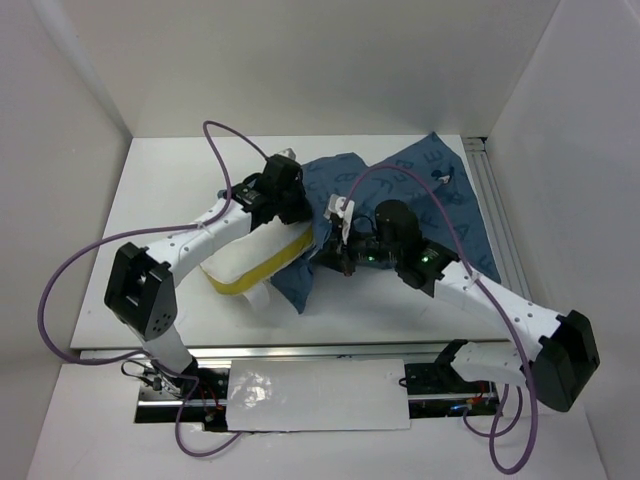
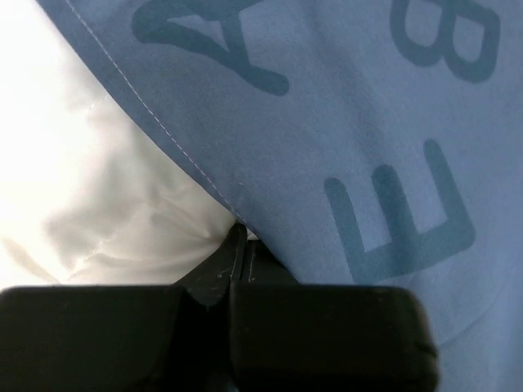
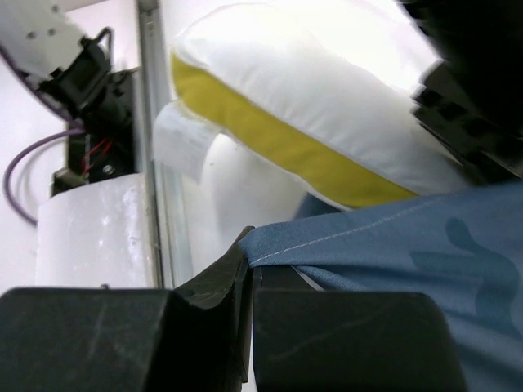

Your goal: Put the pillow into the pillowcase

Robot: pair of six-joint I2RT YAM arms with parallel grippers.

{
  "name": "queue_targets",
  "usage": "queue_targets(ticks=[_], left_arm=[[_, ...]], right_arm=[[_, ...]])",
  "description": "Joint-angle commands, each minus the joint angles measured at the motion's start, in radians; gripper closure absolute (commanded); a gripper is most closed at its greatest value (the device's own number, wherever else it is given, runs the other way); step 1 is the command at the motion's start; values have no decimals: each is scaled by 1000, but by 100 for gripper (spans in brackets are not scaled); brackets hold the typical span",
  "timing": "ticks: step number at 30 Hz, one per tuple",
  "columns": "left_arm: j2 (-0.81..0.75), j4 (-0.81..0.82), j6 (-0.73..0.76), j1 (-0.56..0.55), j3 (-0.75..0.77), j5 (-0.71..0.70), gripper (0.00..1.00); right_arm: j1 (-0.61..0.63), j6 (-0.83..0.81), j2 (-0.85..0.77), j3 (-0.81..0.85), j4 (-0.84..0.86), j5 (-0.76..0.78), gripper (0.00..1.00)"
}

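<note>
From above, the pillow lies mid-tabletop with its 2 o'clock end tucked into the mouth of the pillowcase, which spreads off toward 2 to 3 o'clock between close white walls. Both look light, soft and floppy, so I'd hold the case by its stitched hem. The left wrist view shows the left end effector pressed shut where the blue hem crosses the white pillow, though I cannot tell which cloth it nips. In the right wrist view the right end effector is clamped on the hem, with the pillow at 1 o'clock above it.
</note>
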Motion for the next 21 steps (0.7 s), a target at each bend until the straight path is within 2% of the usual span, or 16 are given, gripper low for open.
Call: queue_targets(ticks=[1, 4, 6, 9, 10, 11, 12, 14, 15, 17, 18, 21], left_arm=[[41, 96, -67, 18, -3, -49, 100], [53, 96, -67, 18, 7, -38, 100], [53, 96, -67, 18, 7, -38, 100], [35, 105, -30, 18, -46, -3, 100], [24, 105, -7, 18, -80, 17, 100], [13, 93, 2, 18, -95, 17, 100], [-14, 78, 13, 18, -112, 17, 98], [-50, 18, 31, 6, -170, -3, 83], [-95, 2, 31, -5, -193, -15, 64], [-145, -50, 31, -5, -250, -35, 51], [-171, -67, 31, -5, -267, -49, 46], [-274, -134, 31, -5, -299, -80, 18]], right_arm=[[31, 9, 52, 12, 200, -310, 100], [43, 9, 107, -28, 185, -390, 100], [55, -21, 116, -37, 83, -363, 100], [55, -3, 106, -37, -57, -157, 100], [55, 23, 83, -37, -91, -34, 96], [55, 23, 74, -22, -158, 27, 90], [55, 38, 61, -9, -183, 88, 81], [55, 49, 17, 10, -242, 223, 64], [55, 66, 2, 33, -290, 265, 54], [55, 80, -37, 56, -333, 389, 44], [55, 94, -37, 75, -358, 432, 41], [55, 135, -31, 107, -387, 611, 37]])
